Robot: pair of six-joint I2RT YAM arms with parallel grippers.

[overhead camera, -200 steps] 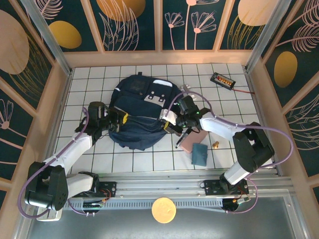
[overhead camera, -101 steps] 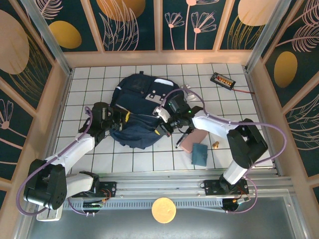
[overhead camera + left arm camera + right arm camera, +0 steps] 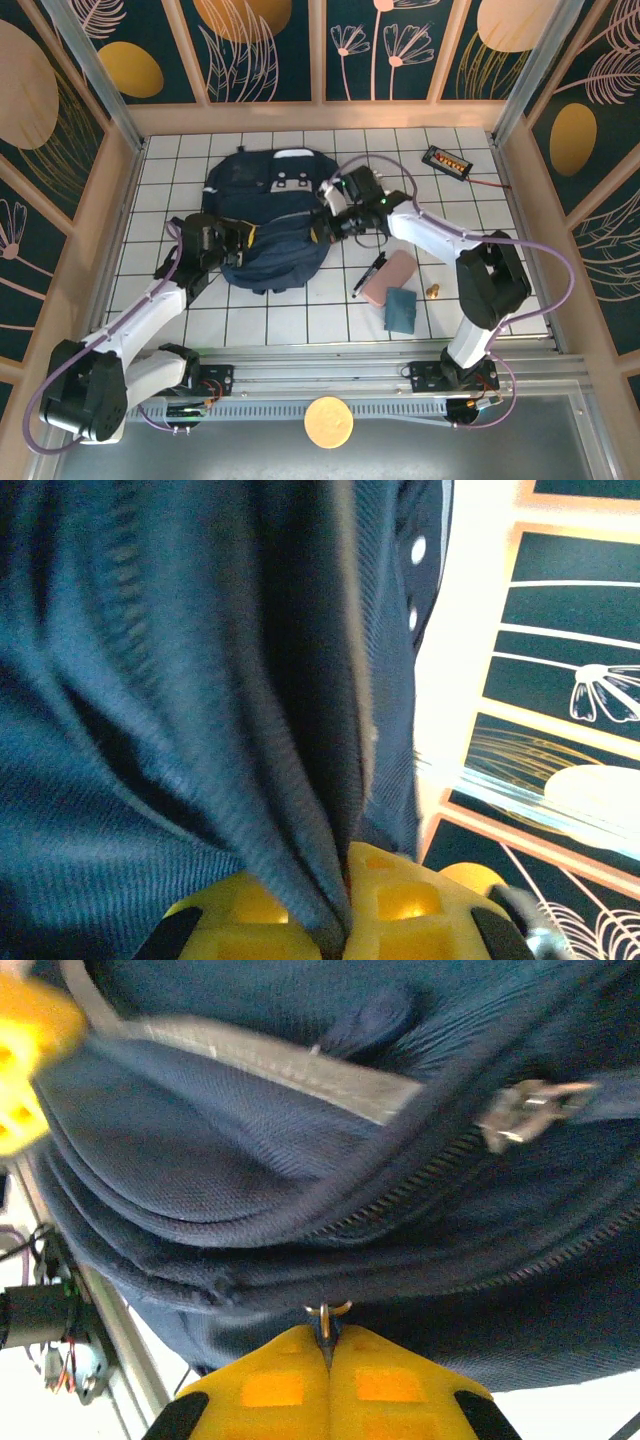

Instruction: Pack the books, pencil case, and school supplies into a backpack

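Note:
The navy backpack (image 3: 265,215) lies on the tiled table, and both grippers grip it. My left gripper (image 3: 243,240) is shut on a fold of its fabric (image 3: 300,810) at the left side, pinched between the yellow fingers (image 3: 400,910). My right gripper (image 3: 326,226) is shut on a small metal zipper pull (image 3: 327,1316) at the bag's right side, below a zipper line (image 3: 420,1195). To the right lie the pink pencil case (image 3: 388,277), a black pen (image 3: 368,275) and a teal flat item (image 3: 402,310). The books are out of view.
A black tray with orange pieces (image 3: 446,161) sits at the back right with a red wire beside it. A small brass-coloured object (image 3: 434,291) stands right of the pencil case. Wooden walls (image 3: 320,115) close in the table.
My right gripper has moved left and toward the back, still shut on the zipper pull. The backpack has shifted left and back with it. The left gripper keeps its hold.

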